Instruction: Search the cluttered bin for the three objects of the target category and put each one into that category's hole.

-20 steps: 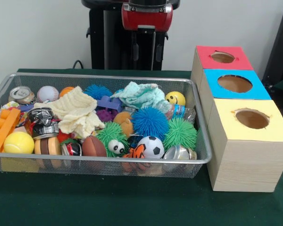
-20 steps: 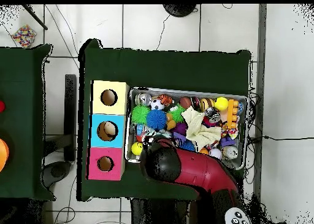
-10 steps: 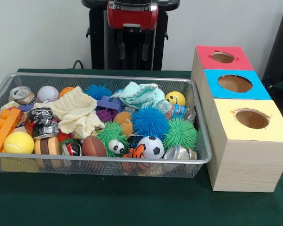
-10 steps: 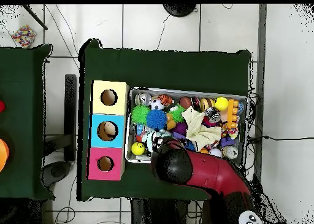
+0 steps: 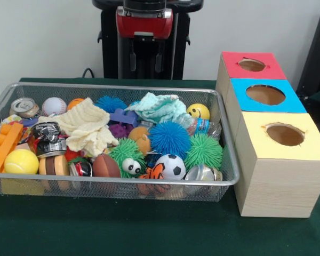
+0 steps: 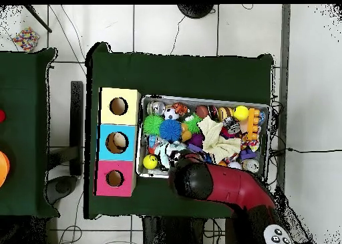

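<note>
our pincer [image 5: 144, 56] hangs empty, fingers apart, above the bin's [image 5: 226, 160] back rim, so we can look over the toys.

A dark green cloth covers the surface [image 5: 122, 229], and two things rest directly on it. A wire mesh bin [image 5: 112, 188] full of toys and balls sits toward 9 o'clock in the front view. Just beside it at 3 o'clock stands a wooden box [image 5: 277, 186] with red, blue and yellow tops, each with a round hole.
</note>
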